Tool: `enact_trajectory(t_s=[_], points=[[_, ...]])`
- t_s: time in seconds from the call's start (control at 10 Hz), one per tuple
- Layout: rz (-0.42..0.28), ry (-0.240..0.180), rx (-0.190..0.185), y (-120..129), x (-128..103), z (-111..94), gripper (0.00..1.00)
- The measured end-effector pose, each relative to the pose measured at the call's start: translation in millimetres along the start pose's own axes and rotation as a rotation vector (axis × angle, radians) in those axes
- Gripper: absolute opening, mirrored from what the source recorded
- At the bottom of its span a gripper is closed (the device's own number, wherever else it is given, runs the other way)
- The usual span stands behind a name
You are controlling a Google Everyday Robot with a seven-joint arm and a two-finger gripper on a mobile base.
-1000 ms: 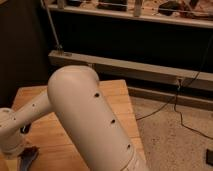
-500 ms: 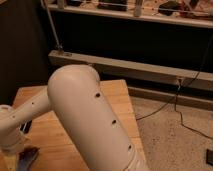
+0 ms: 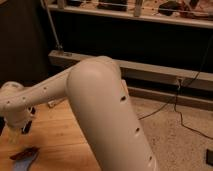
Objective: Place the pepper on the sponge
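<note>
Camera view is largely filled by a smooth, rounded white robot arm (image 3: 100, 115), by which the right edge of the light wooden table (image 3: 60, 137) is hidden. The gripper (image 3: 15, 133) is held near the table's left edge, well clear of the flat blue-grey speckled sponge (image 3: 29, 161); how far it is open cannot be told. The slender dark red pepper (image 3: 24, 152) appears to be laid on the sponge, near the picture's bottom edge.

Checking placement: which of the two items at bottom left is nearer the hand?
The dark red pepper, on the blue-grey sponge's far edge; the hand hangs well clear of it.
</note>
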Motion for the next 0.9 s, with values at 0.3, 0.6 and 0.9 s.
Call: enact_trajectory(t_s=[0.3,0.6,0.9], points=[[0.311,0.008,0.118,-79,19,-23,0.80],[0.525,0.033,0.210,-125,41,-36,0.80],[0.535,0.035,0.215,-126,41,-36,0.80]])
